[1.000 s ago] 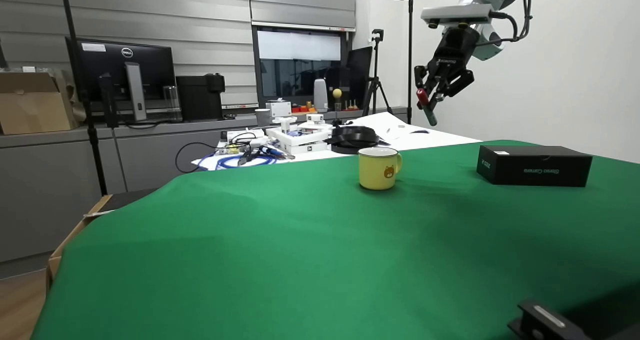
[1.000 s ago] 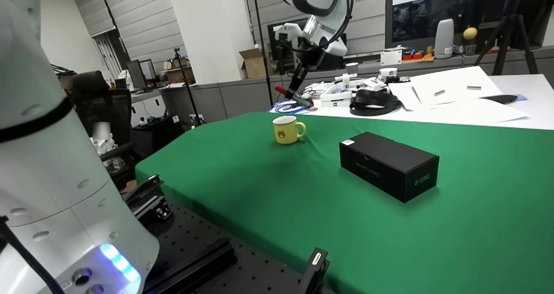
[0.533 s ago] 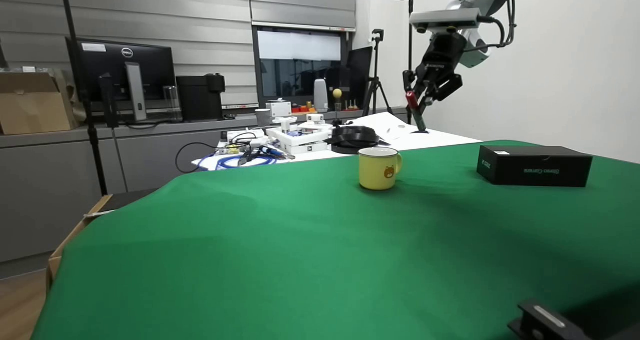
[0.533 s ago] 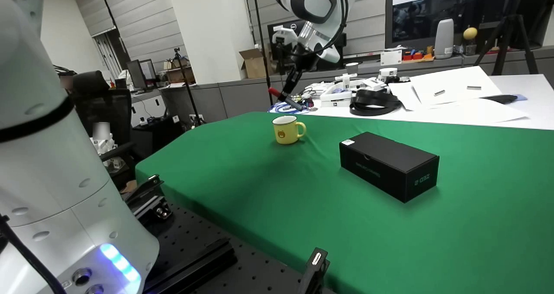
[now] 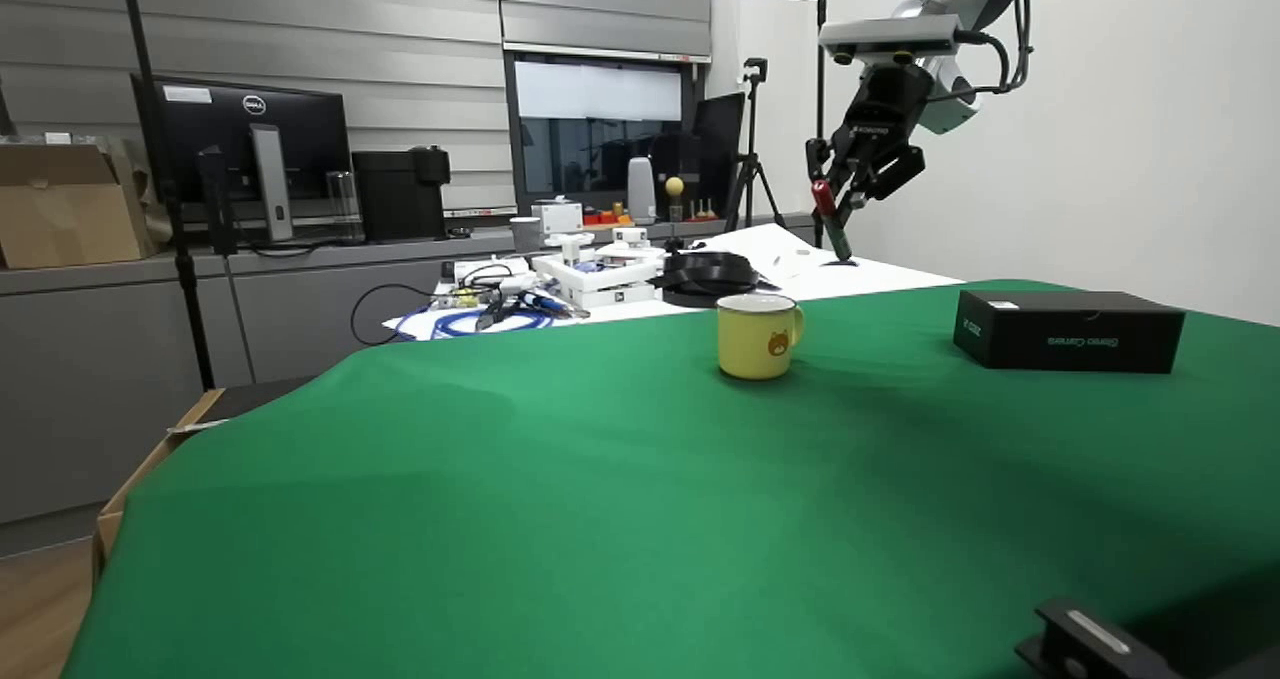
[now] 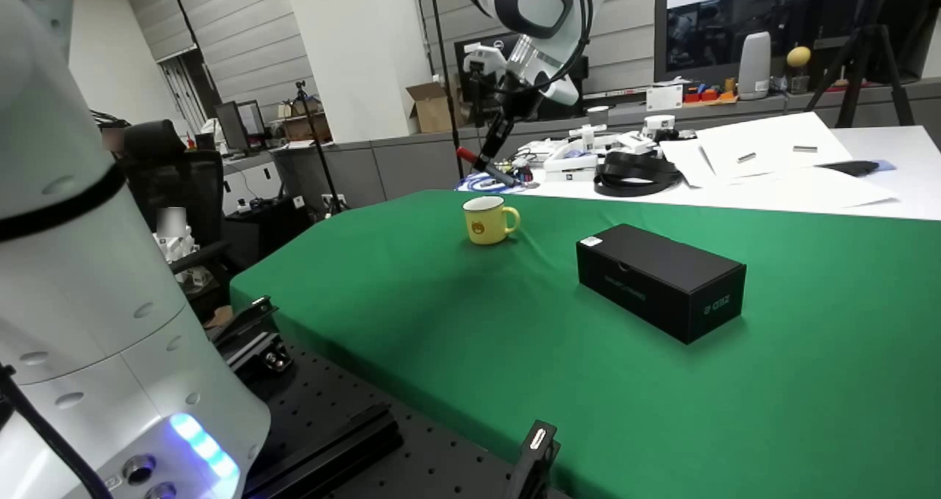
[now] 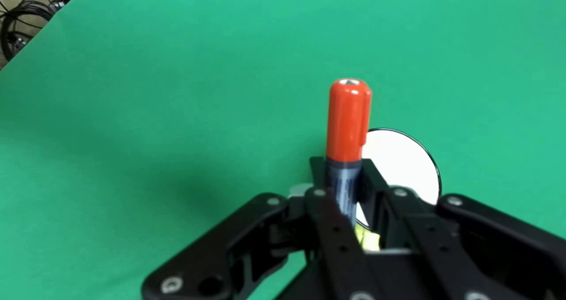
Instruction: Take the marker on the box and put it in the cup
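Note:
My gripper [image 5: 836,201] is shut on the marker and holds it in the air above table height; it also shows in an exterior view [image 6: 485,159] and the wrist view [image 7: 344,176]. The marker [image 7: 349,119] has a red cap and a grey-blue body. It is tilted, red end up, in both exterior views [image 5: 823,197] [image 6: 503,178]. The yellow cup [image 5: 755,339] stands upright on the green cloth, below the gripper, handle to the side [image 6: 485,223]. In the wrist view its white inside [image 7: 402,163] shows behind the fingers, partly hidden. The black box [image 6: 658,264] lies apart from the cup [image 5: 1075,334].
A green cloth [image 5: 600,489] covers the table. Behind it a white table holds white parts, cables and a black roll [image 6: 636,176]. A black pole frame [image 5: 820,109] stands behind the arm. Black brackets [image 6: 537,447] sit at the robot's edge of the table.
Over the last second my gripper, with the marker in it, has moved left and slightly down in both exterior views. Since half a second ago it has hardly moved. Cup and box are unchanged.

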